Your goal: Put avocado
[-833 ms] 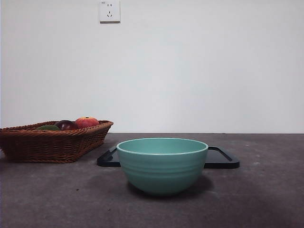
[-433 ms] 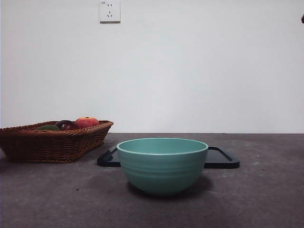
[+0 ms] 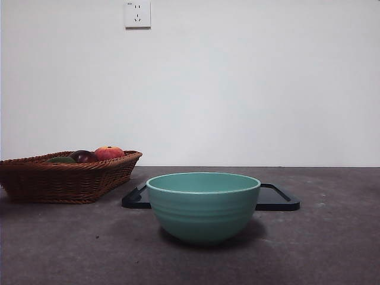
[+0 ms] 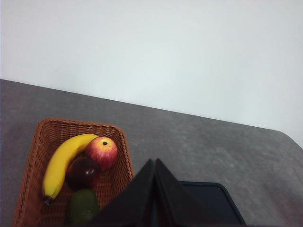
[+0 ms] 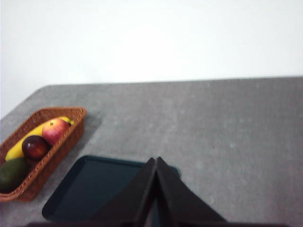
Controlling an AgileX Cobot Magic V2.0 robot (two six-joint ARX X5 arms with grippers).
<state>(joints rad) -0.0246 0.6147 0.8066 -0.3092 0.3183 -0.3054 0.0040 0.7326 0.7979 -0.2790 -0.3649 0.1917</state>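
The dark green avocado (image 4: pixel 82 206) lies in the brown wicker basket (image 4: pixel 118 156), at the end nearest my left arm, beside a dark maroon fruit. It also shows in the right wrist view (image 5: pixel 12 173) and as a green sliver above the basket rim in the front view (image 3: pixel 60 160). My left gripper (image 4: pixel 154 161) is shut and empty, held high above the table near the basket. My right gripper (image 5: pixel 155 160) is shut and empty, held high over the dark tray (image 5: pixel 90 189). Neither arm shows in the front view.
The basket (image 3: pixel 65 178) also holds a banana (image 4: pixel 61 161), a red apple (image 4: pixel 102 152) and a maroon fruit (image 4: pixel 82 172). A teal bowl (image 3: pixel 203 205) stands at the front centre, with the black tray (image 3: pixel 279 199) behind it. A wall socket (image 3: pixel 137 13) is on the wall.
A black tip that showed at the front view's top right edge half a second ago has gone out of view. The basket, bowl and tray have not moved.
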